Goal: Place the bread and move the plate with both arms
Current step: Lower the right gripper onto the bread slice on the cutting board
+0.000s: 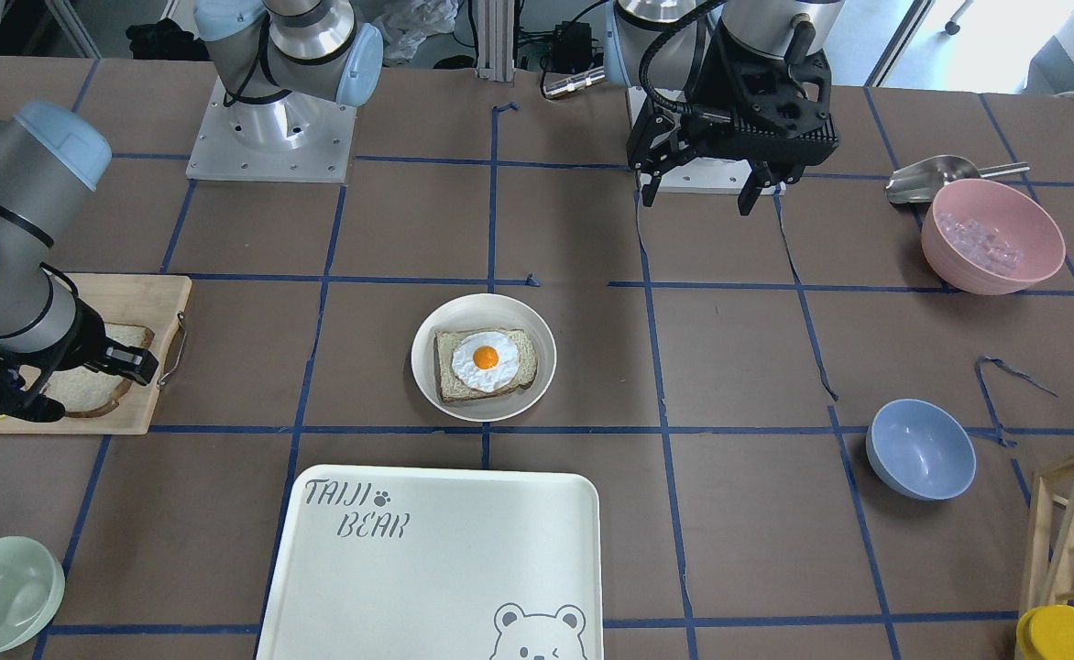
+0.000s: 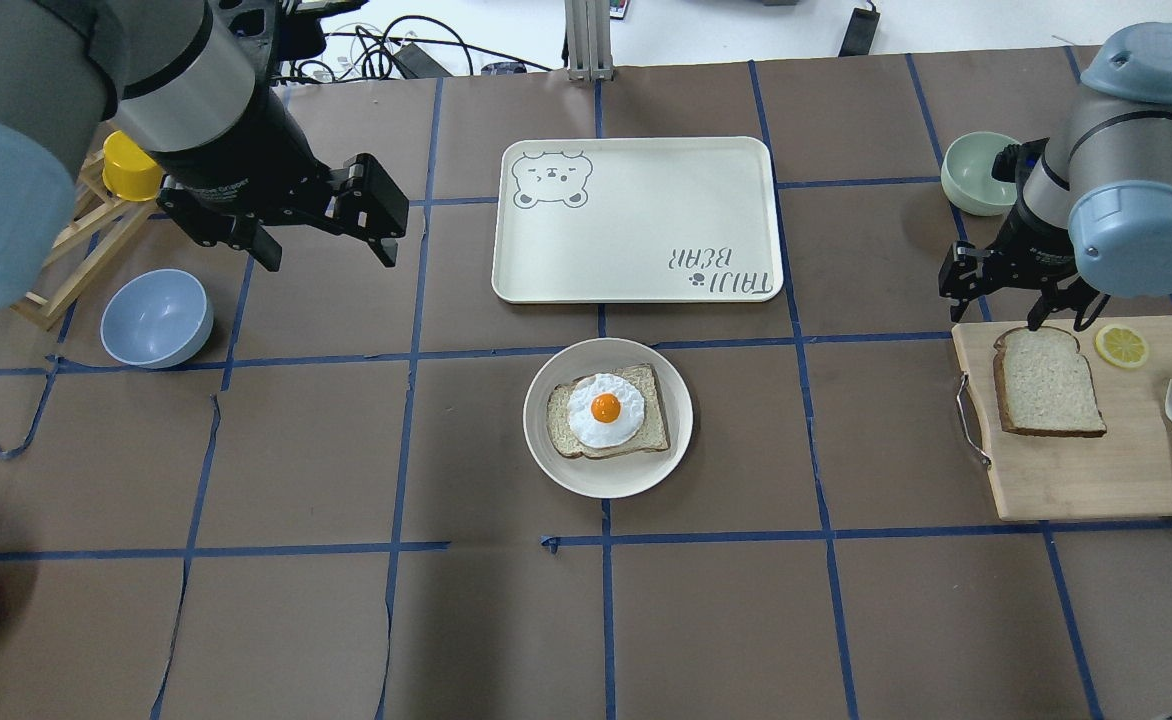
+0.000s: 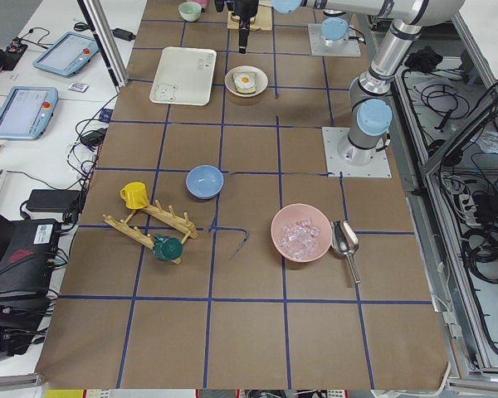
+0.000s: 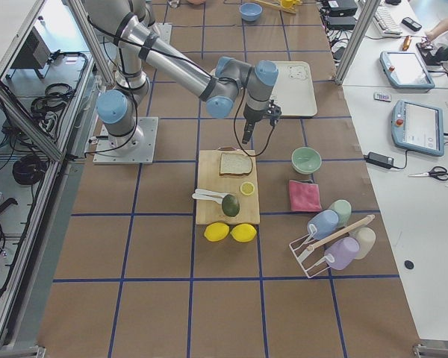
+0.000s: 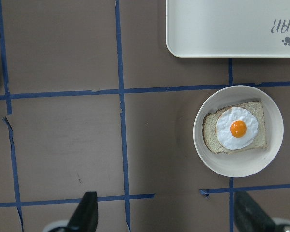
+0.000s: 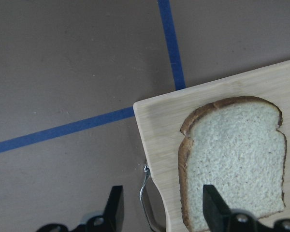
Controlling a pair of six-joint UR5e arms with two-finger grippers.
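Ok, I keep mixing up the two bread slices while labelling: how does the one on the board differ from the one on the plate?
The plain slice on the cutting board is bare; the plated slice carries a fried egg. The plain slice has one rounded end; the plated slice looks squarer. Both lie flat, light brown with darker crust.
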